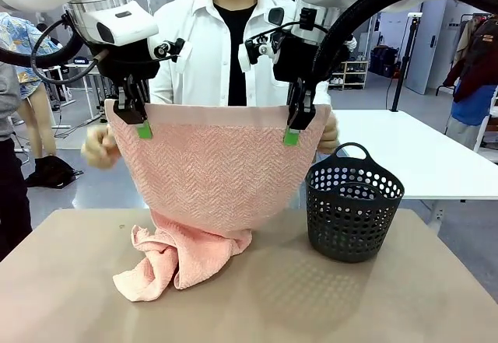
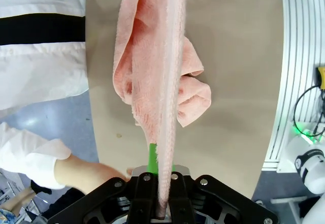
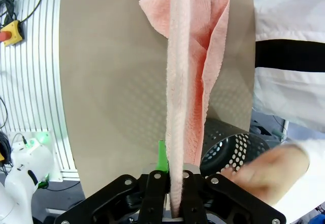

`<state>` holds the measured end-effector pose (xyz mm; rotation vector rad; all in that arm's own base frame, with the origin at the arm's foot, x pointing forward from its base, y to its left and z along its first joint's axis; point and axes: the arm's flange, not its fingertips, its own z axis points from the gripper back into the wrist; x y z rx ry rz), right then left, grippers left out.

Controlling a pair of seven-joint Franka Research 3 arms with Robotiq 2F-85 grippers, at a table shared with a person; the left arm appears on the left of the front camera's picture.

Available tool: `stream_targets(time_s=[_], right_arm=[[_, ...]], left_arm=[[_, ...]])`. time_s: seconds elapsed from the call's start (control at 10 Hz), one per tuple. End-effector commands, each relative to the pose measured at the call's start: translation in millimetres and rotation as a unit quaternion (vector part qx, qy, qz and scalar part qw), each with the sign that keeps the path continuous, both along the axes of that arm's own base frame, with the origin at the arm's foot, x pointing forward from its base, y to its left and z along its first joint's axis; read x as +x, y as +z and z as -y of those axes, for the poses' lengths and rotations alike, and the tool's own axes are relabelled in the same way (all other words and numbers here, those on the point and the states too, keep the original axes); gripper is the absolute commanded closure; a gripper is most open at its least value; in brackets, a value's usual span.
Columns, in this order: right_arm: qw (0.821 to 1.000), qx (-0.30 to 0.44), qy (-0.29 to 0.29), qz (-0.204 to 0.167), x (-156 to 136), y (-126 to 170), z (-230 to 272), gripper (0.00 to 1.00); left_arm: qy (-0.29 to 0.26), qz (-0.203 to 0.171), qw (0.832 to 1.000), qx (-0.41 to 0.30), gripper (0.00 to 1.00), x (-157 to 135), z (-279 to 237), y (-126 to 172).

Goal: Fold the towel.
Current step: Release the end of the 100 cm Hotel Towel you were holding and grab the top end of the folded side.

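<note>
The towel (image 1: 210,172) hangs spread wide between both arms, up above the desk (image 1: 350,304). The left hand (image 1: 142,127) is clamped tight on one top corner, and the right hand (image 1: 292,133) is pinched on the other, with the top edge stretched level between them. The lower end drops down and bunches in a crumpled heap on the desk. The dark perforated basket (image 1: 354,207) stands near that heap, on the robot's right. Behind the cloth, the person's hands (image 1: 99,147) sit close to the two upper corners.
</note>
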<state>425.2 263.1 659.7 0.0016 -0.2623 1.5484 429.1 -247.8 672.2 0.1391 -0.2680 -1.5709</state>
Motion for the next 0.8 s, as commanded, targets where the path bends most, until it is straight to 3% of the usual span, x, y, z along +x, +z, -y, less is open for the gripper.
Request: stream_targets(time_s=[0.0,0.7], right_arm=[[1.0,0.0,0.0,0.002,0.5,1.7,0.3,1.0],[1.0,0.0,0.0,0.002,0.5,1.7,0.3,1.0]], left_arm=[[-0.004,-0.001,1.0,0.001,1.0,0.8,-0.7,2.7],[-0.004,-0.001,1.0,0.001,1.0,0.8,-0.7,2.7]])
